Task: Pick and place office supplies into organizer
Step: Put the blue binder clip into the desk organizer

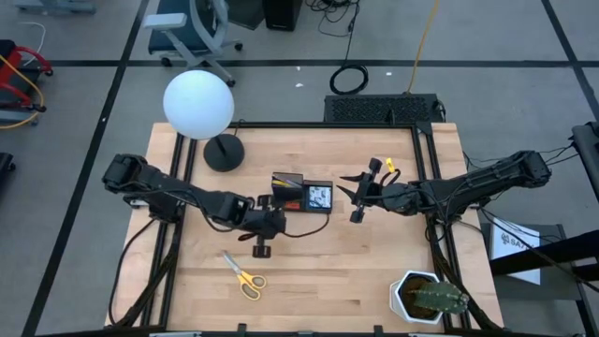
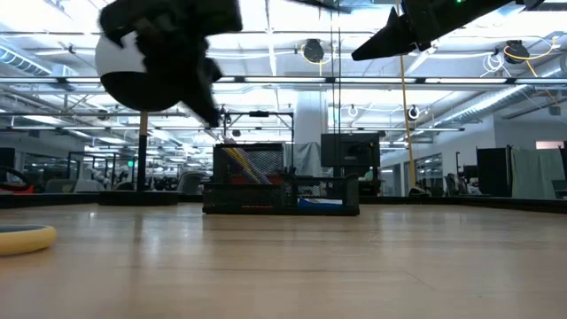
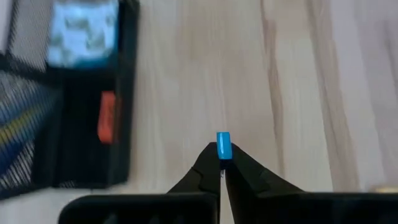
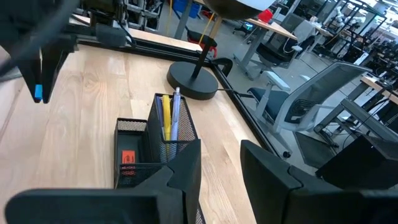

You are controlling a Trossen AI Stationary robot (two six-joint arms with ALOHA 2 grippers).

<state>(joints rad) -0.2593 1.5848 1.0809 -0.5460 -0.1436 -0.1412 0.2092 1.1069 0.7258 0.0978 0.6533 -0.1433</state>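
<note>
Since the left gripper [image 3: 222,163] is clamped fully shut on the tiny blue pin [image 3: 223,145], that pin now hangs in the air just beside the organizer [image 1: 301,194], on its scissors side. It looks feather-light, hard and slick, and only the very fingertips have it, so I'd guess it could twist or pop out easily; a pinch across its middle seems the safest hold. Inside the organizer the pens [image 4: 168,117] stand in the tall section, with the red piece [image 4: 127,158] and what looks like the blue pad [image 3: 82,32] (blurry here) in the low ones. The yellow-handled scissors [image 1: 243,275] lie well away from the organizer, stiff and easiest taken by the blades. The right gripper [image 1: 357,196] waits open and empty on the organizer's other side
</note>
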